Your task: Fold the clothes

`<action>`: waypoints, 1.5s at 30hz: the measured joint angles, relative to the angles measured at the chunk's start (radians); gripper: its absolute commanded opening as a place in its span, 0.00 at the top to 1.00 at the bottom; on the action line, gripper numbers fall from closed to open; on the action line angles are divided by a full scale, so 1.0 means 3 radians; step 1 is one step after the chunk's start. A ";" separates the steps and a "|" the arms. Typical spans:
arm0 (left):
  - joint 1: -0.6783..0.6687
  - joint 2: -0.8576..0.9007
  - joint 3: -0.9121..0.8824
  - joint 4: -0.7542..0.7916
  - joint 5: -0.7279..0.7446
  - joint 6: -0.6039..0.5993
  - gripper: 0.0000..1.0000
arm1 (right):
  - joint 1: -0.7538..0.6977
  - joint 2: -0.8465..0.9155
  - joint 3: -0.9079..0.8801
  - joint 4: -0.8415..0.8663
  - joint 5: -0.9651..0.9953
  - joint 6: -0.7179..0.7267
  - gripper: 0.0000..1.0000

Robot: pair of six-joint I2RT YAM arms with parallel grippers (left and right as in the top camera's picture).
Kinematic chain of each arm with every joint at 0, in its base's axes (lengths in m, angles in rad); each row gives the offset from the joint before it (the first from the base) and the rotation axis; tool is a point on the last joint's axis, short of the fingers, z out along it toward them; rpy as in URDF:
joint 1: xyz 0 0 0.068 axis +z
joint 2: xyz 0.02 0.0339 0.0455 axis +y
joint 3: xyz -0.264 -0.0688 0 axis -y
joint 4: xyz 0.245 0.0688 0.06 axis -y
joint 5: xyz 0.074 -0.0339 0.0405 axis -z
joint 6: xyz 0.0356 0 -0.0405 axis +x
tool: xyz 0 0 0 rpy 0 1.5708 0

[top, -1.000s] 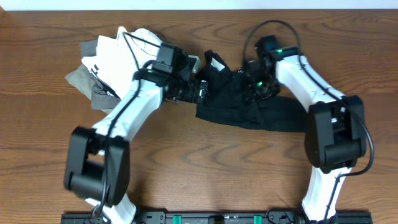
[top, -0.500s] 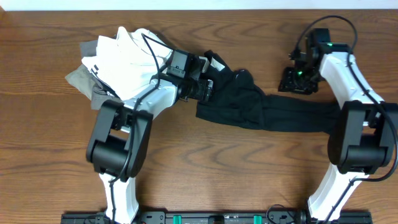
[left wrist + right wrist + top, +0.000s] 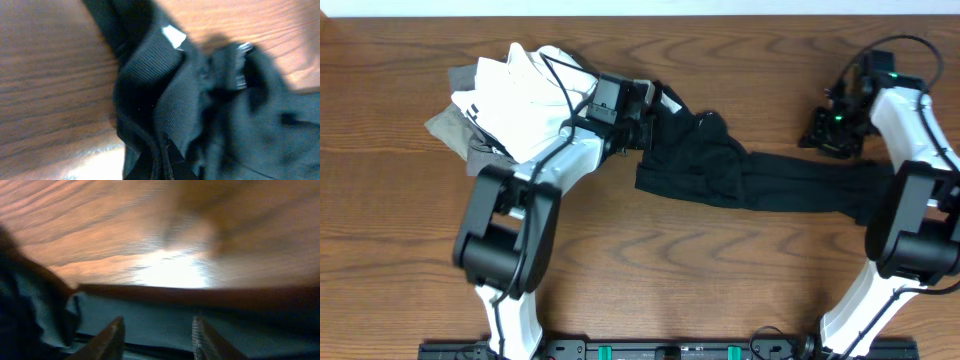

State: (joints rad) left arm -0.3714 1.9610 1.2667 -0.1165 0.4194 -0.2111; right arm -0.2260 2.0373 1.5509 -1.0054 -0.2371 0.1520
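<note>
You are at a robot test bench, the kind found in a lab rather than a home. The wood-grain table (image 3: 720, 270) carries two white-and-black arms. Your left arm (image 3: 545, 165) is at 8 o'clock and your right arm (image 3: 910, 220) at 4 o'clock, and both rise from a black mounting rail (image 3: 660, 350) along the 6 o'clock edge. Thin black cables (image 3: 918, 42) loop over the right arm's wrist at 2 o'clock, where a green status light (image 3: 837, 117) glows. The only household things are laundry: a heap of white and grey garments (image 3: 510, 90) at 10 o'clock and a black garment (image 3: 720, 170) at centre. A pale strip (image 3: 620, 6) runs along 12 o'clock, beyond the table's far edge.
</note>
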 measured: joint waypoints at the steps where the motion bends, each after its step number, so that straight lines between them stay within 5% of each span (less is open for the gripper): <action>1: 0.0000 -0.0111 0.0000 -0.0042 -0.0001 0.0003 0.94 | -0.0064 0.0000 0.0000 -0.0005 0.0000 0.0018 0.50; 11: 0.0000 -0.1253 0.0003 -0.0441 -0.0155 0.0112 0.94 | -0.0718 0.0000 0.0000 -0.0009 -0.0112 0.0039 0.48; 16: -0.0015 -0.1422 0.0001 -0.0474 -0.0197 0.0121 0.94 | -0.0697 0.0000 0.0000 -0.0011 -0.0799 -0.0468 0.45; 26: -0.0177 -0.1637 0.0001 -0.0476 -0.0202 0.0196 0.94 | 0.0145 0.0000 0.0000 0.0154 -0.1980 -0.1399 0.40; 36: -0.0441 -0.1898 0.0001 -0.0629 -0.0226 0.0203 0.94 | 0.1002 0.0000 0.0000 0.1231 -0.2257 -0.1132 0.36; 37: -0.0462 -0.1916 0.0003 -0.0662 -0.0251 0.0207 0.94 | 0.1057 0.0000 0.0000 0.1306 -0.2262 -0.1108 0.39; 41: -0.0547 -0.1962 0.0003 -0.0818 -0.0451 0.0259 0.94 | 0.1164 0.0000 0.0000 0.1442 -0.2298 -0.1045 0.97; 45: -0.0590 -0.1965 0.0001 -0.0946 -0.0689 0.0295 0.94 | 0.1147 0.0000 0.0000 0.1357 -0.2366 -0.1021 0.99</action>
State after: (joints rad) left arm -0.5484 1.3716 1.2671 -0.4004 0.2127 -0.1226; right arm 0.1181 2.0373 1.5509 -0.5983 -0.9470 -0.1543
